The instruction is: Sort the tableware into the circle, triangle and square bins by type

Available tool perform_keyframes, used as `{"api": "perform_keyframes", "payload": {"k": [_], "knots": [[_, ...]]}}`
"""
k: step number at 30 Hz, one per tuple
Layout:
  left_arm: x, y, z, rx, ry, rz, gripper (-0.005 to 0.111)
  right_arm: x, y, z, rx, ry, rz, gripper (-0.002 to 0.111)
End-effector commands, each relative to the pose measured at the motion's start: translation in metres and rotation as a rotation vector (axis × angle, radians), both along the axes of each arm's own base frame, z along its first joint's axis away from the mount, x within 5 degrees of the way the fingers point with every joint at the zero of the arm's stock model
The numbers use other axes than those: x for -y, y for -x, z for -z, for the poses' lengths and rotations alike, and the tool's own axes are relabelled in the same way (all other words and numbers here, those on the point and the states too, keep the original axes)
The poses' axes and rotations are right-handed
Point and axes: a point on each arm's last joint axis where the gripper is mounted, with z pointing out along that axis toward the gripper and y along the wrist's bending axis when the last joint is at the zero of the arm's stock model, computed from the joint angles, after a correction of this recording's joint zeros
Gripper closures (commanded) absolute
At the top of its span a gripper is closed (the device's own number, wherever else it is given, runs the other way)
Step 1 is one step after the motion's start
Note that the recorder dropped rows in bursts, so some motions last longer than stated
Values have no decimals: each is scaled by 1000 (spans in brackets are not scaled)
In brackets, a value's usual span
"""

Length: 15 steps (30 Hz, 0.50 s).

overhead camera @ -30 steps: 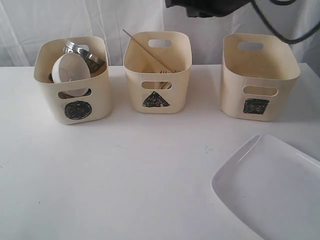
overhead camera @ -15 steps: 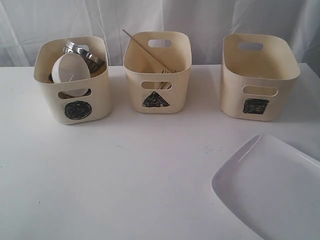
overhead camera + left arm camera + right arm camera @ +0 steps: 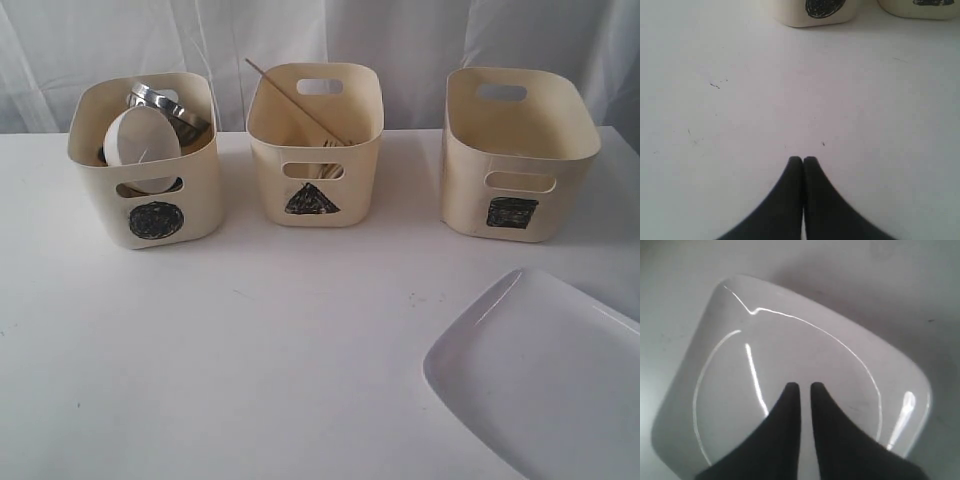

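The large white plate [image 3: 550,380] lies flat at the table's front right. In the right wrist view my right gripper [image 3: 803,385] hovers over the plate [image 3: 790,350], its fingers a narrow gap apart with nothing between them. My left gripper [image 3: 803,159] is shut and empty above bare table, short of the circle bin [image 3: 790,12]. That circle bin [image 3: 200,200] holds a small white bowl [image 3: 140,140] and steel ware [image 3: 155,97]. Chopsticks [image 3: 290,100] and a fork [image 3: 328,145] stick out of the triangle bin [image 3: 350,190]. The square bin [image 3: 470,200] shows nothing inside. Neither arm appears in the exterior view.
The three cream bins stand in a row along the back of the white table [image 3: 280,330], in front of a white curtain. The triangle bin's corner [image 3: 900,9] shows beside the circle bin in the left wrist view.
The dark arm and cable seen at the top of the exterior view a second ago have gone out of that view. The bins and plate have not moved.
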Motion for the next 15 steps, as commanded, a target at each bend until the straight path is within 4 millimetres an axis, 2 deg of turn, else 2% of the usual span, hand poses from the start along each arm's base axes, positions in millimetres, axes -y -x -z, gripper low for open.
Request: {"api": "perform_keyframes", "payload": {"k": [1, 4, 5, 10, 15], "knots": [[1, 1, 4, -29, 6, 9, 107, 5, 6, 21, -113, 40, -82, 72], [1, 1, 4, -29, 6, 9, 107, 11, 8, 31, -169, 88, -118, 48], [1, 1, 4, -29, 6, 9, 107, 14, 7, 33, -175, 125, -120, 45], [1, 1, 4, -29, 6, 9, 107, 27, 2, 34, -143, 235, -60, 45], [1, 1, 4, -29, 6, 9, 107, 30, 0, 41, -148, 242, -50, 45]]}}
